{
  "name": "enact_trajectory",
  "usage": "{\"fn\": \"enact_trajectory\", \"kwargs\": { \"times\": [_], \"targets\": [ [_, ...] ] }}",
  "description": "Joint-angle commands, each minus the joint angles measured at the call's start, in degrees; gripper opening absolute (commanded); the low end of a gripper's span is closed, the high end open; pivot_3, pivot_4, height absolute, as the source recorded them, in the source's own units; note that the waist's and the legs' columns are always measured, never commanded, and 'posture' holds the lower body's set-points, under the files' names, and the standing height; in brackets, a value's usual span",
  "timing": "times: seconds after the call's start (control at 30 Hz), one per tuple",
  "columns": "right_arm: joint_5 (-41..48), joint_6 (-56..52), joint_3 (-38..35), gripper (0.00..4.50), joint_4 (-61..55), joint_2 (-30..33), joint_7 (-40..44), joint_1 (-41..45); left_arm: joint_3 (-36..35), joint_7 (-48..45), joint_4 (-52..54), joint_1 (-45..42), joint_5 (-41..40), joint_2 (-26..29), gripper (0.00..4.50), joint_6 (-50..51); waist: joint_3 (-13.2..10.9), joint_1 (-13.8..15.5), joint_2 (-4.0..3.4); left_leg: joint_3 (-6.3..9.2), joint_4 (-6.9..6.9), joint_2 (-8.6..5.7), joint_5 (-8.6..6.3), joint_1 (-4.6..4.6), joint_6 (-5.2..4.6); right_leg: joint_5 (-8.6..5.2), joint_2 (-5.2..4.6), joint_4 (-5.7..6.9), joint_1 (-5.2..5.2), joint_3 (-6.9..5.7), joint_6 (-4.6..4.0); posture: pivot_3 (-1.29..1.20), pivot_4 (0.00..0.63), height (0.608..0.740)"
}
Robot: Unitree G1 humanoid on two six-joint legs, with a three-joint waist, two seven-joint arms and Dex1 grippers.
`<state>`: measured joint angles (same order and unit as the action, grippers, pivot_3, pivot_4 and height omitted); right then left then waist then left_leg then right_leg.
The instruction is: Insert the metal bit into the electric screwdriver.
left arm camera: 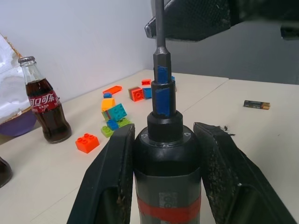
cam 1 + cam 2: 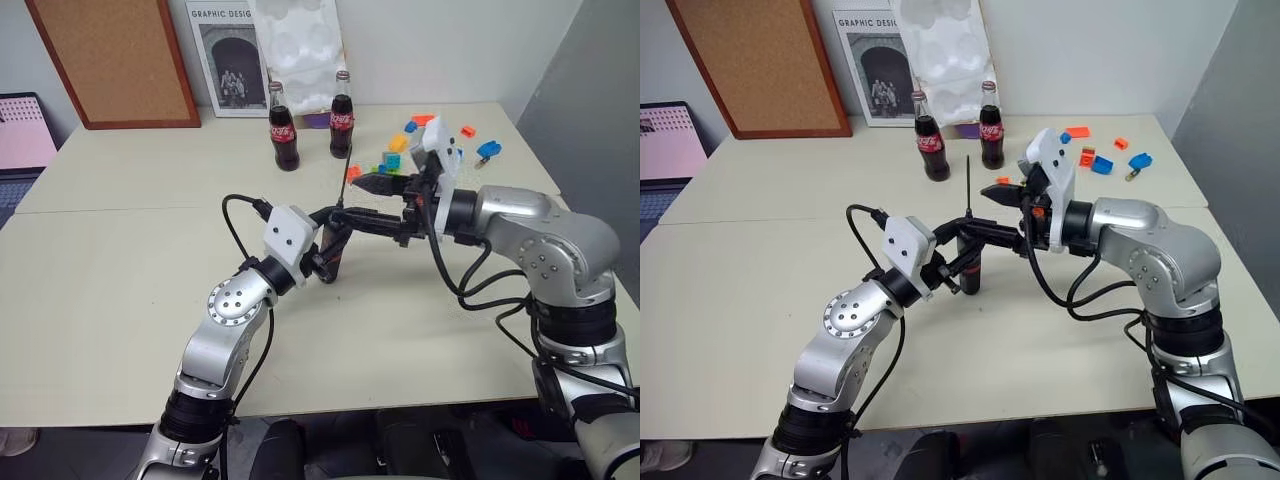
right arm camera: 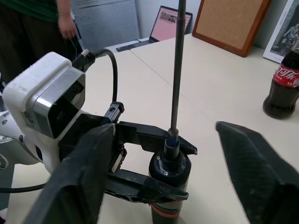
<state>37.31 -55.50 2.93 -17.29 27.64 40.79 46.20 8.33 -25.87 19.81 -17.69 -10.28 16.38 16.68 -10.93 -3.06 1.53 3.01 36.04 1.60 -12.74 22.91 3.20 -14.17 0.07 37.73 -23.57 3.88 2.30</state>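
Our right gripper stands spread wide, fingers apart on either side of the metal bit, touching nothing. The bit rises straight up from the nose of the electric screwdriver, which our left gripper clamps upright above the red band. We judge the bit seated; the right gripper's way clear runs back from that vertical axis.
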Motion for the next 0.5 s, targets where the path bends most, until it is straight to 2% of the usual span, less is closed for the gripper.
{"fn": "enact_trajectory", "kwargs": {
  "times": [0.03, 0.3, 0.43, 0.5],
  "targets": [
    [1.87, 0.52, -3.04, 4.41, -0.91, 2.31, 1.88, 0.88, -0.84, 0.42, -0.1, -0.12, 0.51, 0.2, 1.62, -0.13, 0.0, 0.01, 0.0, 0.0, 0.0, 0.0, 0.0, 0.01, 0.0, 0.0, 0.0, 0.0, 0.0, 0.0, 0.0, 0.0, 0.15, 0.74],
    [1.67, 2.2, -4.97, 4.41, -4.31, 9.68, 4.55, -3.57, -3.39, 5.05, 1.71, -4.39, 3.36, 1.45, 1.62, 4.11, -0.06, -0.06, 0.04, 0.03, 0.0, 0.0, 0.0, 0.03, 0.0, 0.0, 0.01, -0.04, -0.01, -0.04, 0.0, 0.0, 0.15, 0.74],
    [2.41, 2.28, -6.87, 4.41, -5.81, 12.57, 5.18, -5.66, -2.26, 5.1, 1.23, -10.01, 8.75, 5.7, 1.62, 4.82, -0.2, -0.09, 0.12, -0.01, -0.01, 0.01, 0.0, 0.08, 0.0, 0.01, 0.04, -0.02, -0.09, 0.01, 0.01, 0.0, 0.15, 0.74],
    [1.39, 3.74, -7.36, 4.41, -6.85, 15.4, 6.59, -7.06, -0.09, 3.66, -2.69, -14.26, 13.75, 10.08, 1.62, 4.91, -0.26, 0.14, 0.22, 0.02, -0.02, 0.01, 0.0, 0.2, 0.0, 0.0, 0.04, -0.02, -0.18, -0.03, 0.02, 0.0, 0.15, 0.74]
  ]
}}
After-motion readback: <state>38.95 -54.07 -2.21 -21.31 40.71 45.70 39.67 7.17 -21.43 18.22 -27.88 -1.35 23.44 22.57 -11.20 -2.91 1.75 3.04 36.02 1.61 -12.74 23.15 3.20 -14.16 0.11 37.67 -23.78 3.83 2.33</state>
